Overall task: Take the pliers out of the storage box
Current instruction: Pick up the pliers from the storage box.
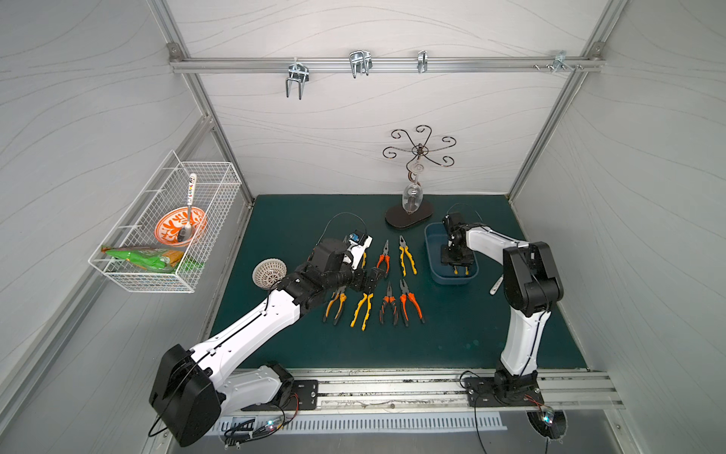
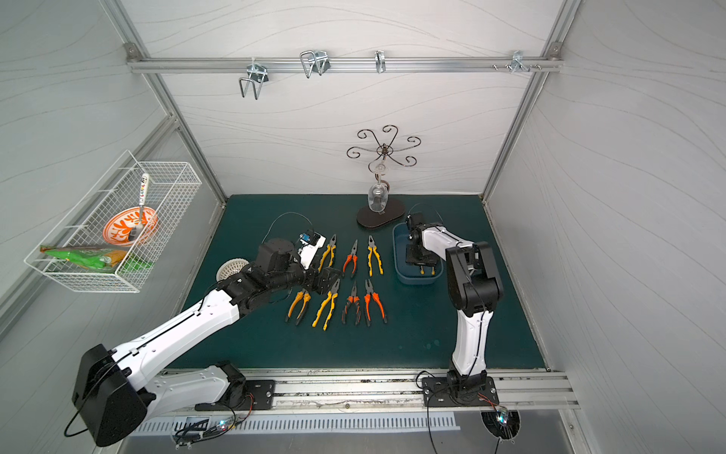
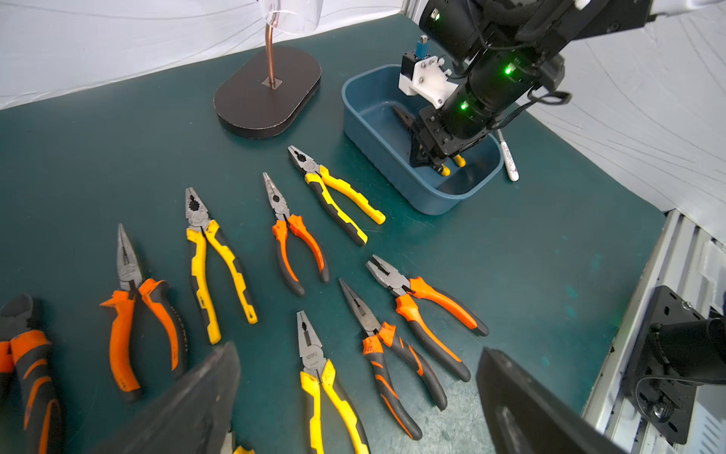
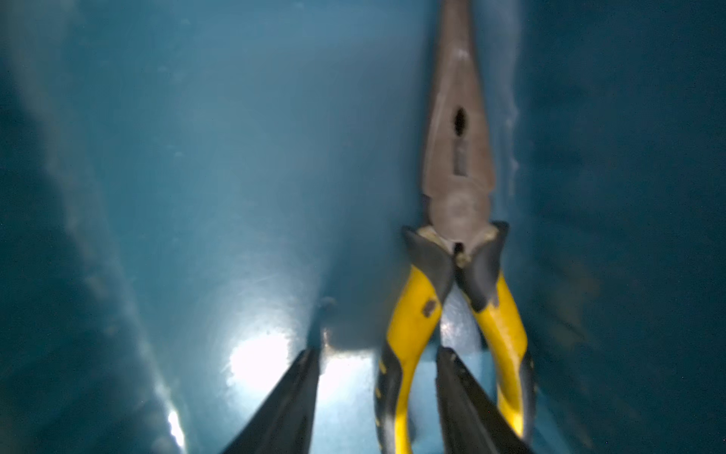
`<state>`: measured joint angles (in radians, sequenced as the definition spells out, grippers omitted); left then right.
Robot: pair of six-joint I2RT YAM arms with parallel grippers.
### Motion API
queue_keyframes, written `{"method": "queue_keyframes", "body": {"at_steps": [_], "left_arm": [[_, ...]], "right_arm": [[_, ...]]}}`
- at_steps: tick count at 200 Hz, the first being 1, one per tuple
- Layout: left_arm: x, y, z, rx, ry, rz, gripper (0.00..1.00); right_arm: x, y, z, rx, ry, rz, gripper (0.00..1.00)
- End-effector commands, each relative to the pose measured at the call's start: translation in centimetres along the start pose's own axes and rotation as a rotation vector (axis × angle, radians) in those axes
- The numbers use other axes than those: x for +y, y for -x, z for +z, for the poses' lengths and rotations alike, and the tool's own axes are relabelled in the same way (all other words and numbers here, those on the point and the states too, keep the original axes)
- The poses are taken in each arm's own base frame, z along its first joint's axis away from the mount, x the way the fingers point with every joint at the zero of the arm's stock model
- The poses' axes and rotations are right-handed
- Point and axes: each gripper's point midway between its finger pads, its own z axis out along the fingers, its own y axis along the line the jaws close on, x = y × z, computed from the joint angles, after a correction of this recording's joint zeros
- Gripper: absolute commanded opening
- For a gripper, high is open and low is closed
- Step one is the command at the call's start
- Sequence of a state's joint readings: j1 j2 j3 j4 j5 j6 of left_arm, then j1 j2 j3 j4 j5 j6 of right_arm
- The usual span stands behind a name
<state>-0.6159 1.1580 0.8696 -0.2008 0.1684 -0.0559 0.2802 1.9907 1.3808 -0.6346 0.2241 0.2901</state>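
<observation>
My right gripper [image 4: 376, 351], half open and gripping nothing, straddles 1 yellow-black handle of the grey long-nosed pliers [image 4: 457, 165], right of centre, in the blue box [image 4: 196, 157].

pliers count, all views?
10 pliers: one in the storage box; five in the far row on the mat; four in the near row. Left arm may hide more.

A robot lab cell: white panel walls [image 1: 353, 129], aluminium framing [image 1: 385, 63], left arm [image 1: 243, 326] and right arm [image 1: 522, 334] bolted to a rail [image 1: 393, 387] by a green worktop [image 1: 451, 334].
</observation>
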Motion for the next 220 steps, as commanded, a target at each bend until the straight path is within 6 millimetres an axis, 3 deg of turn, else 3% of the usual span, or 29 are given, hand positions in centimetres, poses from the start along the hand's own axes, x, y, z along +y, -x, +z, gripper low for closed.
{"method": "queue_keyframes", "body": {"at_steps": [1, 22, 71, 99, 141, 220], "left_arm": [[0.1, 2.0, -0.7, -0.078, 0.02, 0.021, 1.0], [0.2, 1.8, -0.7, -0.075, 0.023, 0.02, 1.0], [0.4, 2.0, -0.6, -0.079, 0.032, -0.005, 1.0], [0.9, 2.1, -0.3, -0.087, 0.045, -0.081, 1.0], [2.5, 2.8, 1.1, -0.107, -0.035, -0.391, 1.0], [1.7, 8.2, 4.8, -0.24, -0.222, -0.561, 0.93]], "right_arm": [[-0.5, -1.5, 1.4, 0.081, -0.012, 0.004, 0.41], [-0.6, -1.4, 1.0, 0.073, -0.01, -0.003, 0.25], [-0.8, -1.1, -0.9, 0.025, -0.001, -0.017, 0.0], [-0.4, -0.7, -2.7, -0.042, 0.021, -0.028, 0.0], [1.0, -0.4, -5.9, -0.141, 0.04, -0.066, 0.0], [5.6, 0.2, -13.9, -0.363, 0.195, -0.172, 0.0]]}}
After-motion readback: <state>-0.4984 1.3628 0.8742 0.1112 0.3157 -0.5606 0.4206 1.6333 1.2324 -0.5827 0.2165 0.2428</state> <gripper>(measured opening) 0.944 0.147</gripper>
